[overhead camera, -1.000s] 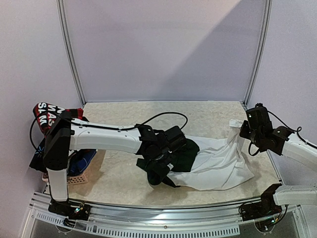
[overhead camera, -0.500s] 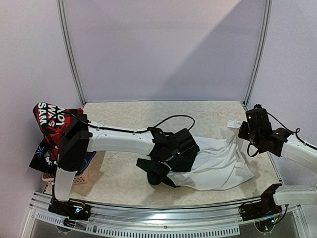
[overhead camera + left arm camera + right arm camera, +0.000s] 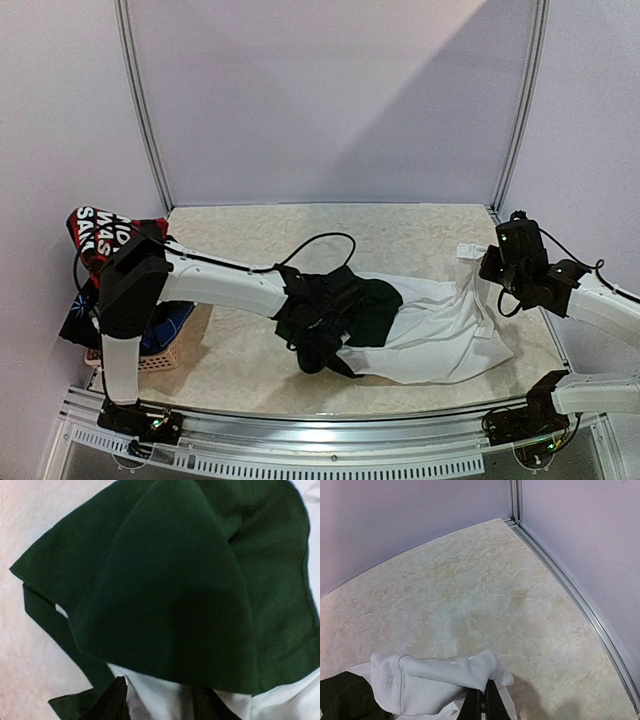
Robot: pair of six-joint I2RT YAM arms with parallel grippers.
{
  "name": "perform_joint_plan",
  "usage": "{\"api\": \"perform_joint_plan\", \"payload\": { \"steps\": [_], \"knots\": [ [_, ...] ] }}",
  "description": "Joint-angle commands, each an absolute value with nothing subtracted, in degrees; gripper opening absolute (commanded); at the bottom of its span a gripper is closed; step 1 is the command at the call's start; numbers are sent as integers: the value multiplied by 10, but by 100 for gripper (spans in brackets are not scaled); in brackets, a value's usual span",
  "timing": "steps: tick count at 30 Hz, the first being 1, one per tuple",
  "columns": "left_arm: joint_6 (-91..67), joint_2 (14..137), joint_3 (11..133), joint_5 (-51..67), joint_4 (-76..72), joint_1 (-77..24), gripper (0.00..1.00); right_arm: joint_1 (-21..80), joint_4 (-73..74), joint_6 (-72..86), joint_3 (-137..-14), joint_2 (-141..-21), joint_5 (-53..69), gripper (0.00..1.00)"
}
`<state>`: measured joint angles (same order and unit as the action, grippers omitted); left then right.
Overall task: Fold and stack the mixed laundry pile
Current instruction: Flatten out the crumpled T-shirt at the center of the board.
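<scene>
The soft white-and-dark-green T-shirt (image 3: pixel 440 335) lies spread over the middle of the beige mottled table (image 3: pixel 240 370), reaching toward 3 o'clock. Our right gripper (image 3: pixel 484 699) is clamped on its white hem, held raised at 3 o'clock. Our left gripper (image 3: pixel 159 690) hovers over the green part, jaws parted, holding nothing. We judge this the spreading-out step before a fold. Next, the left must pinch a green edge. The other bundled garments (image 3: pixel 105 240) sit at 9 o'clock.

What surrounds your workspace
Your pale marbled table (image 3: pixel 250 225) carries a small pinkish woven basket (image 3: pixel 160 358) at its left edge; lilac walls (image 3: pixel 330 100) and metal corner posts (image 3: pixel 140 110) enclose it.
</scene>
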<state>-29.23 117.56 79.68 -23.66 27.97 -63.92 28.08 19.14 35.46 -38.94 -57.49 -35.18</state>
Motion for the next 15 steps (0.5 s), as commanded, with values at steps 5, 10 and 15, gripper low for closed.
{"api": "perform_joint_plan", "payload": {
  "steps": [5,10,15],
  "knots": [
    [-333,1147,767,-203,150,-624,45,278,183,348,-384,-574,-345,0],
    [-352,1136,753,-199,122,-615,48,279,182,348,-385,-574,-342,0],
    [-370,1123,742,-197,108,-611,49,279,181,346,-384,-573,-341,0]
  ]
}}
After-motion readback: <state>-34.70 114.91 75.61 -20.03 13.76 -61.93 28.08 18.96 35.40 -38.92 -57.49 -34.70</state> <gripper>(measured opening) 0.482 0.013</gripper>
